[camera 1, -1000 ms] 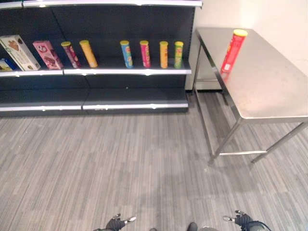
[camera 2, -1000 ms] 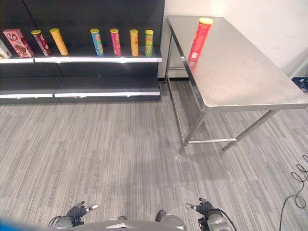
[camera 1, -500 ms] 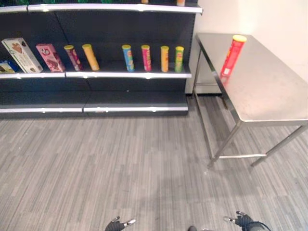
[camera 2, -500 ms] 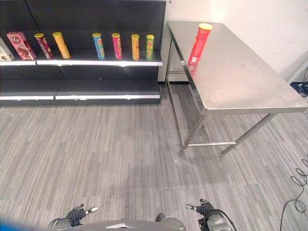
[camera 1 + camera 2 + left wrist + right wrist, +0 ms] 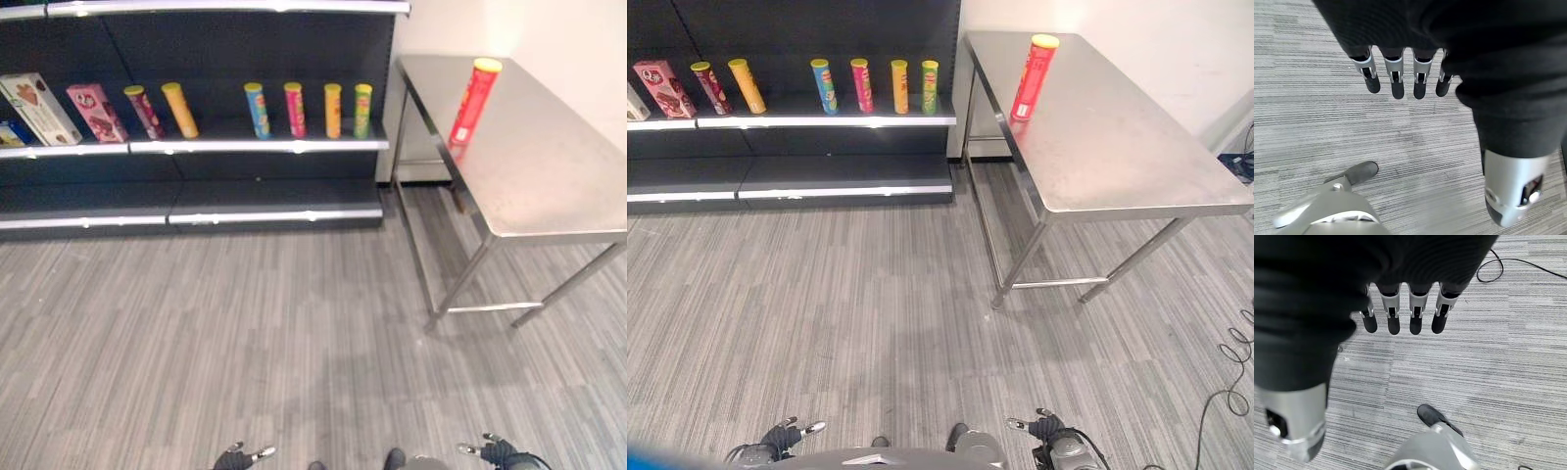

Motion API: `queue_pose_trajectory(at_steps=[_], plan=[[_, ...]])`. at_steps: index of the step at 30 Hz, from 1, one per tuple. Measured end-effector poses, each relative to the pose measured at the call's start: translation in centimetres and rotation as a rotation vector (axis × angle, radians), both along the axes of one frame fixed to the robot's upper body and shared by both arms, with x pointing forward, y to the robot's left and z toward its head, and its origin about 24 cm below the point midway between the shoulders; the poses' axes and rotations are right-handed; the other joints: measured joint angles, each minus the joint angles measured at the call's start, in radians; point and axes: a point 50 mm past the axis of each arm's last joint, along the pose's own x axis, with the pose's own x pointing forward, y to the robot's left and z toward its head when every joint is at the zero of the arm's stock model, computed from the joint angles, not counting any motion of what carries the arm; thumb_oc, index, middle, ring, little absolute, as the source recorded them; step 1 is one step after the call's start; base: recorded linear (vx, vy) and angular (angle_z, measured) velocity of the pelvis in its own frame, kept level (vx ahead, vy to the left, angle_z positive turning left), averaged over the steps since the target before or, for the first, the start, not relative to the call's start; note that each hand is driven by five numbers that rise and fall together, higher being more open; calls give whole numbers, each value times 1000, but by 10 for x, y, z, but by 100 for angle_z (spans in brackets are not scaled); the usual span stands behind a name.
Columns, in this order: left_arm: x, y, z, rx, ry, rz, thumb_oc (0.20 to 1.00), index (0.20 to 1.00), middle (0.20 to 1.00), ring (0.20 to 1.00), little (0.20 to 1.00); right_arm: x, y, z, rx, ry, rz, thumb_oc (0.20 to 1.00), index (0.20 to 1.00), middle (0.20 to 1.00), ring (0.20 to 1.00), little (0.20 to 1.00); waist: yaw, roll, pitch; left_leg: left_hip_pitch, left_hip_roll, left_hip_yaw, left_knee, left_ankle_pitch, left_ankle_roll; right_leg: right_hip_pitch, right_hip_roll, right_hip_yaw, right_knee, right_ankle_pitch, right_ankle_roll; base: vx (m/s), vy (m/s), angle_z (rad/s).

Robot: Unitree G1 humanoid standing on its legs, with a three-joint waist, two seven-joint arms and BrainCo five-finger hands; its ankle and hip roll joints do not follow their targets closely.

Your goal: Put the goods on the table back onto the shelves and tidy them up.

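We see one red chip can [image 5: 474, 102] with a yellow lid standing upright on the steel table [image 5: 549, 186], upper right of the frame, near the table's far left edge. Dark shelf unit [image 5: 196, 145] fills the upper left. On its middle shelf, right half, four upright cans in a row: blue can [image 5: 258, 110], pink can [image 5: 294, 109], orange can [image 5: 333, 111], green can [image 5: 362, 111], evenly spaced and not touching. Further left stand a maroon can [image 5: 145, 111] and a yellow can [image 5: 180, 110], both leaning in the view. Left of those sit a pink box [image 5: 96, 112] and a white box [image 5: 39, 108]; a blue item at the far left edge is too cut off to identify. The bottom shelf looks bare. Our left hand [image 5: 1396, 78] hangs low at the bottom edge over the grey striped floor [image 5: 245, 333], fingers straight and relaxed, holding nothing. Right hand [image 5: 1400, 313] is the same at bottom right, fingers straight, side by side, holding nothing. Both hands are well apart from table and shelves.
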Motion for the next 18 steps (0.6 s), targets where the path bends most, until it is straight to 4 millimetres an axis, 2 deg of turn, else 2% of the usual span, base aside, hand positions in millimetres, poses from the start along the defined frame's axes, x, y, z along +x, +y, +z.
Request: queue_pose_trajectory(at_steps=[3, 5, 7, 8, 9, 10, 11, 12, 14, 16, 18], plan=[[7, 0, 2, 0, -21, 0, 1000, 1000, 1000, 1000, 1000, 0, 2, -1, 5, -1, -1, 1000, 1000, 1000, 1000, 1000, 3, -3, 27, -6, -27, -34, 13, -7, 33, -106, -58, 51, 214, 40, 50, 56, 133, 10], [7, -1, 2, 2, -17, -18, 1000, 1000, 1000, 1000, 1000, 0, 1, 0, 5, -9, -14, 1000, 1000, 1000, 1000, 1000, -5, 10, 47, -6, -27, -40, 29, -12, 55, -157, -78, 81, 279, 69, 71, 147, 19, 8], [9, 0, 2, 6, -21, -22, 1000, 1000, 1000, 1000, 1000, 3, -1, 2, 6, -28, -29, 1000, 1000, 1000, 1000, 1000, -17, 11, 55, -16, -31, -46, 23, -10, 67, -175, -78, 122, 159, 64, 85, 138, -62, 15], [10, 1, 3, 9, -24, -21, 1000, 1000, 1000, 1000, 1000, 5, -1, 2, 7, -32, -28, 1000, 1000, 1000, 1000, 1000, -23, 7, 59, -21, -38, -50, 22, -8, 70, -176, -91, 129, 54, 71, 96, 311, -174, 15], [12, 1, 3, 2, -37, 3, 1000, 1000, 1000, 1000, 1000, 2, -1, 1, 7, -25, -31, 1000, 1000, 1000, 1000, 1000, -26, -2, 61, -17, -48, -53, 19, -7, 71, -162, -107, 121, -111, 85, 116, 246, -133, 9], [14, 2, 4, 1, -49, 10, 1000, 1000, 1000, 1000, 1000, 0, 0, 1, 9, -23, -33, 1000, 1000, 1000, 1000, 1000, -31, -10, 62, -17, -59, -56, 17, -11, 66, -167, -123, 131, -194, 99, 135, 320, -174, 12], [19, 3, 6, 3, -66, 20, 1000, 1000, 1000, 1000, 1000, 0, 0, 1, 9, -24, -34, 1000, 1000, 1000, 1000, 1000, -37, -21, 66, -17, -71, -63, 12, -11, 66, -146, -135, 121, -335, 124, 165, 166, -71, 17], [21, 3, 7, 5, -73, 21, 1000, 1000, 1000, 1000, 1000, 2, -1, 2, 8, -28, -39, 1000, 1000, 1000, 1000, 1000, -47, -30, 78, -2, -77, -72, 3, -8, 70, -145, -145, 111, -393, 142, 171, 251, -92, 19], [24, 3, 7, 5, -82, 19, 1000, 1000, 1000, 1000, 1000, 1, 0, 1, 9, -26, -39, 1000, 1000, 1000, 1000, 1000, -52, -29, 82, 6, -73, -75, -1, -17, 62, -160, -149, 83, -437, 179, 174, 217, -52, 5], [26, 1, 9, 2, -102, 13, 1000, 1000, 1000, 1000, 1000, 1, -1, 1, 6, -25, -37, 1000, 1000, 1000, 1000, 1000, -51, -35, 85, 48, -64, -71, -1, -51, 38, -166, -141, -9, -445, 189, 168, 305, -20, -2], [26, 1, 9, 2, -105, 11, 1000, 1000, 1000, 1000, 1000, 1, -2, 2, 4, -24, -37, 1000, 1000, 1000, 1000, 1000, -52, -42, 78, 86, -52, -82, -2, -86, 0, -157, -117, -4, -405, 192, 155, 382, -62, 36]])
